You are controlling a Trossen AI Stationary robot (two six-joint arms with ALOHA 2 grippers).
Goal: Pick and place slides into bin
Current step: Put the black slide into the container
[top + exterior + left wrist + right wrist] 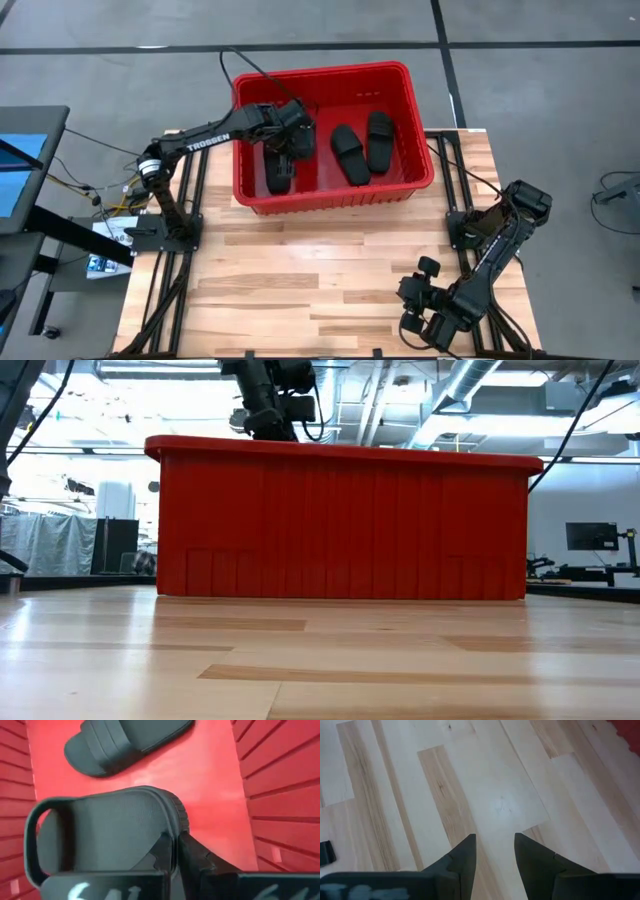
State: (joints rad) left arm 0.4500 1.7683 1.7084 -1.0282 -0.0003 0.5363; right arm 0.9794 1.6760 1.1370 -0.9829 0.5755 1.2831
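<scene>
Slide (105, 832) hangs pinched by its rim in the left gripper (175, 852) inside the red bin (330, 195), beside the other slides. Released crooked, it could land stacked or tilted. Right gripper (494, 847) waits open over the table (300, 290).

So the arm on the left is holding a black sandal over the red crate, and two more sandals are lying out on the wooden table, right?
Not quite: the high view shows the other two slides lying inside the bin, not on the table. The left gripper does hold a slide over it.
</scene>
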